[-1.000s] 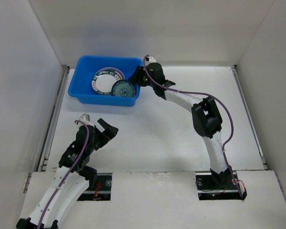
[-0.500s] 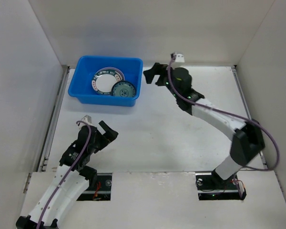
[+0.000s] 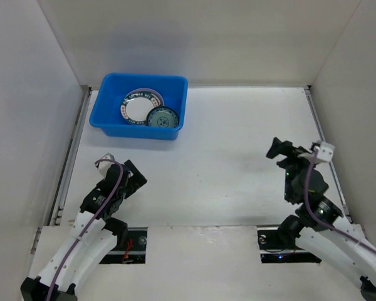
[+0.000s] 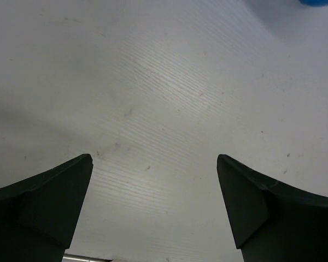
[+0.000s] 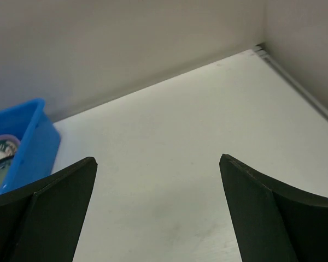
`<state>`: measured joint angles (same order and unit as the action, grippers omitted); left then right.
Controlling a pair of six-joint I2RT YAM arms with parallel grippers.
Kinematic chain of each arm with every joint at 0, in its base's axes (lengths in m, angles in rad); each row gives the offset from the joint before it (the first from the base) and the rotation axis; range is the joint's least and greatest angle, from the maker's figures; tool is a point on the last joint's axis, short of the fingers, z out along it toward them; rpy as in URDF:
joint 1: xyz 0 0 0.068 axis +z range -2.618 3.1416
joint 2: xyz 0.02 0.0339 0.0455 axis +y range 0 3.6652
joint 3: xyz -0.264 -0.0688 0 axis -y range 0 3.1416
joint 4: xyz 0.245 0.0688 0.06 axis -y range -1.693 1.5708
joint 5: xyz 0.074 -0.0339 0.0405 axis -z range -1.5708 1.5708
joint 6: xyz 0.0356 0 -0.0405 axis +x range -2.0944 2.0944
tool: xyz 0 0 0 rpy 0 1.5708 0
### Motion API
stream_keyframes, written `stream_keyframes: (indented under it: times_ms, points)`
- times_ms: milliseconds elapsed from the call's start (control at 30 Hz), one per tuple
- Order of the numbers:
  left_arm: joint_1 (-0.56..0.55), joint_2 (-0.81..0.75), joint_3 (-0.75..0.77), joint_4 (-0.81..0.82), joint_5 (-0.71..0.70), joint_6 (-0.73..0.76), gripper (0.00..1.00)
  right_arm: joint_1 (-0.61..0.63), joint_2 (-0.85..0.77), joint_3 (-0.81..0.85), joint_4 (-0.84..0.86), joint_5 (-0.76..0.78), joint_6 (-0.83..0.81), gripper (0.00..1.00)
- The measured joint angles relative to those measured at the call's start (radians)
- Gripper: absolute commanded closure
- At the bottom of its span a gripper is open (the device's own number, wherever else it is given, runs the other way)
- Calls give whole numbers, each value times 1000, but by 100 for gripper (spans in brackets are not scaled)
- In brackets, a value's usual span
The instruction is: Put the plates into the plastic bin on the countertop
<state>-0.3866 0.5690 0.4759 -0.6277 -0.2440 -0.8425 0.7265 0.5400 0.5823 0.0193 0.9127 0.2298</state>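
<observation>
The right end effector (image 3: 277,149) has withdrawn from the plastic bin (image 3: 144,77), spread and empty like the left end effector (image 3: 133,174); plates (image 3: 141,107) binned, only parking apparently remains.

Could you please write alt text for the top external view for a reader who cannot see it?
A bright blue rectangular plastic bin at the far left of a white countertop holds a white-centred plate with a dark patterned rim and a smaller teal-green patterned plate overlapping it. The left gripper and right gripper hang empty over the near countertop.
</observation>
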Motion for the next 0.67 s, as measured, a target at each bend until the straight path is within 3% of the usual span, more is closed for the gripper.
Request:
stream_keyframes:
  times_ms: [167,300,667]
  points:
    - [25,-19,24,-21,-93,-5,0,2,-332,-71,-136,148,-10,0]
    - [38,-1,65,-21,-163,-11,0,-1,-494,-107,-191,174,-17,0]
    - [47,18,154,-58,-302,-32,0,53,-440,-109,-270,122,-16,0]
